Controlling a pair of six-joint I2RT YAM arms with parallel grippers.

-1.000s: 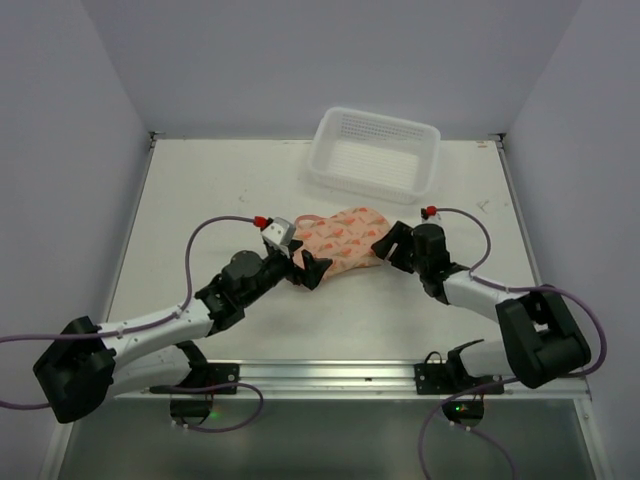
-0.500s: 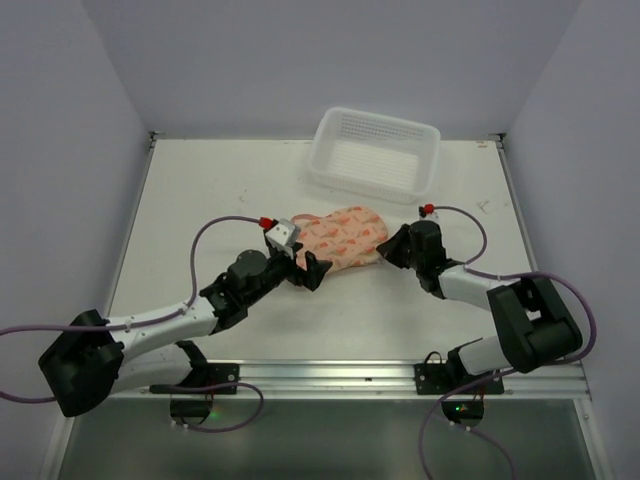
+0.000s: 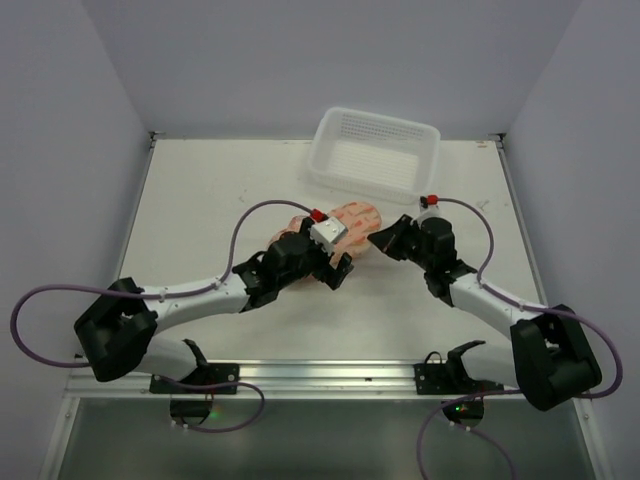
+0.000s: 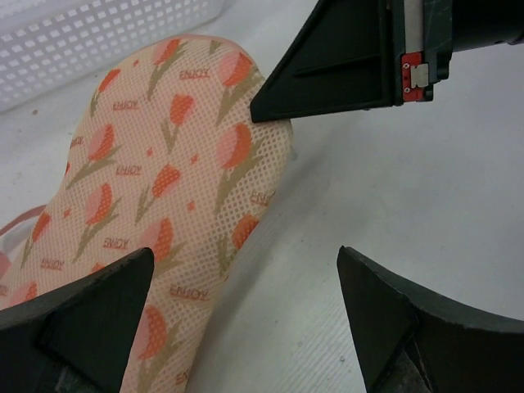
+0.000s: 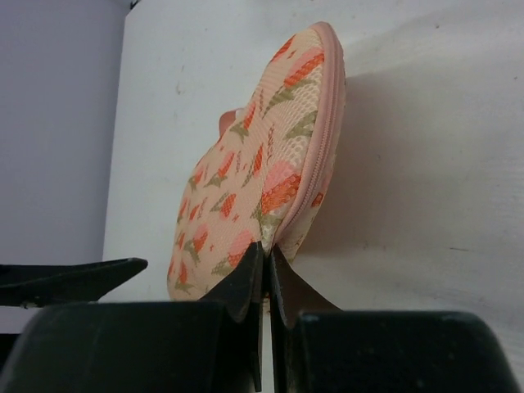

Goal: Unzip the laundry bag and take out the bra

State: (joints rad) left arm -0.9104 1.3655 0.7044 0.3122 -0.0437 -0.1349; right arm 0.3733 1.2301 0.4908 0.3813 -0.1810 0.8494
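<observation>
Right wrist: laundry bag (image 5: 262,164) lower edge pinched between closed jaws.

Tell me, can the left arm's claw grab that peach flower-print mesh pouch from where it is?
Probably yes. The left gripper hangs wide open just above the peach flower-print mesh pouch, nothing between them; the right gripper only pinches its far edge.

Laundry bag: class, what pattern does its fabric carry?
Red-orange tulips with olive stems on peach mesh; the laundry bag shows best in the left wrist view.
</observation>
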